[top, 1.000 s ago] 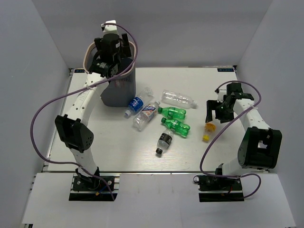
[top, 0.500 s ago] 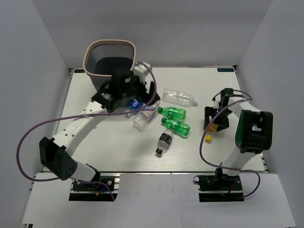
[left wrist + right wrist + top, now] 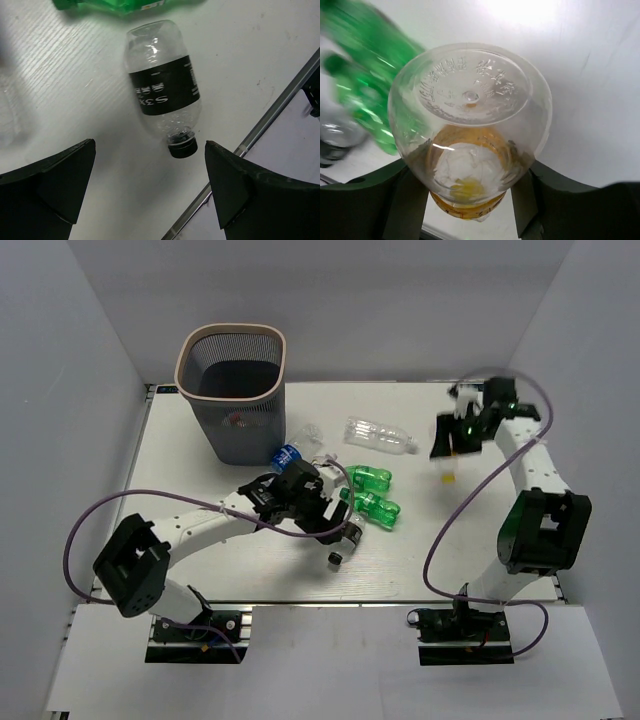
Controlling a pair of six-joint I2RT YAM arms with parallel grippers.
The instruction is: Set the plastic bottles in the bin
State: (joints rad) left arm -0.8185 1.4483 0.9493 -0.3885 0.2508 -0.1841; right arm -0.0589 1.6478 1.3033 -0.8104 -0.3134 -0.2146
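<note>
Two grips, two different states. My left gripper [image 3: 150, 192] hangs with its jaws spread wide and empty over the dark-labelled bottle [image 3: 162, 97]. That bottle lies on the table [image 3: 185, 465], neck toward the near edge, just beside a green bottle [image 3: 376, 508]. My right gripper [image 3: 467, 197] is clenched on the orange bottle [image 3: 470, 125], held clear of the table with its base toward my wrist. The bin [image 3: 250, 425] stands at the far left, well apart from both grippers.

The top view overlooks the whole table [image 3: 400, 560]; both wrist views peer closely down, sharing its green bottles [image 3: 370, 477].
</note>
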